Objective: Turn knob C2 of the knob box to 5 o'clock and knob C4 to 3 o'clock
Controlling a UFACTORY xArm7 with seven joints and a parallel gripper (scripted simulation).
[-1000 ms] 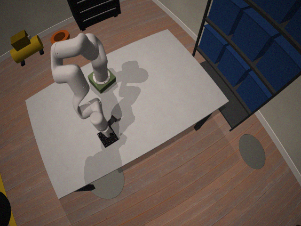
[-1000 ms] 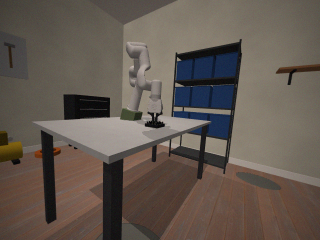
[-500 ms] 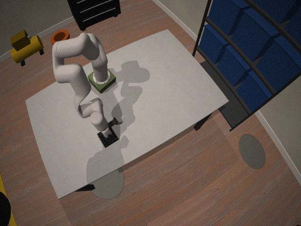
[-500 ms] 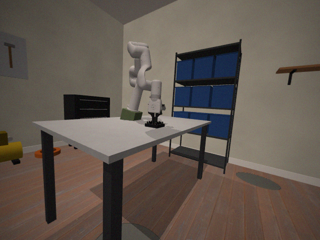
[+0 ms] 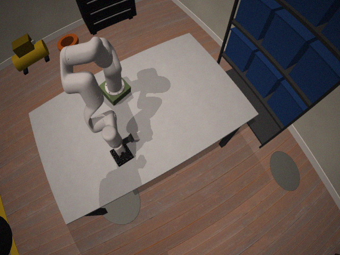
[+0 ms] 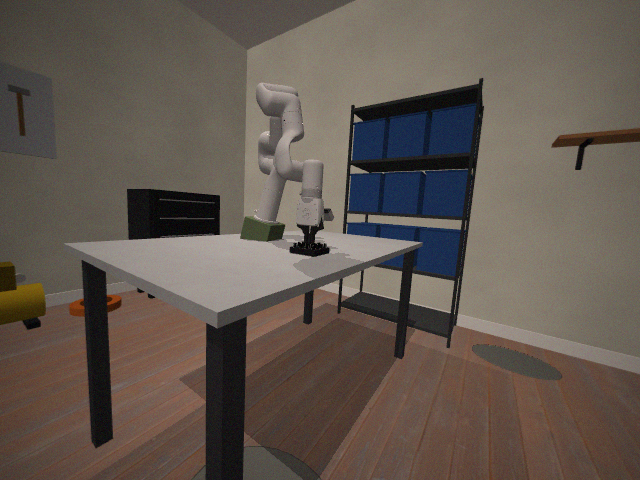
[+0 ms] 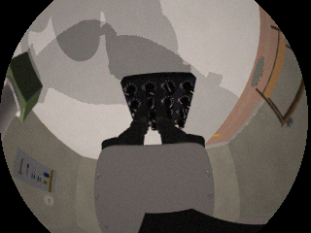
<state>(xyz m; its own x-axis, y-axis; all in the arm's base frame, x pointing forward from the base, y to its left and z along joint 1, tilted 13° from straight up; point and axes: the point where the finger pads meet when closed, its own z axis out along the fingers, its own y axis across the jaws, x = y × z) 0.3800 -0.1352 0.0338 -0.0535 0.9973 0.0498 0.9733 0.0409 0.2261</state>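
the white table [image 5: 192,90] fills the middle of the room, with the blue-binned shelf rack [image 6: 413,201] beside it, cut off at the frame edge in the top view. on the far wall a poster [image 6: 23,111] bears a large "t"-shaped figure, possibly a hammer; no other writing there can be read. the white arm [image 5: 82,82] rises from a green base block [image 5: 116,92] on the table and folds down over the near edge area. a small poster with coloured marks [image 7: 35,171] shows on the wall in the wrist view, too blurred to read.

the knob box [image 5: 122,156] is a small black square standing flat on the table, just in front of the arm's last link, well apart from the green block. the wrist hides about half of it from above. in the wrist view its knobs appear as dark round bumps in rows, with the ring marks and some white lines showing, but the printed names are too small and dim to make out.

the gripper [image 7: 155,131] comes straight down onto the box's near rows, fingers drawn almost together and clamped around one knob; which knob it is cannot be told.
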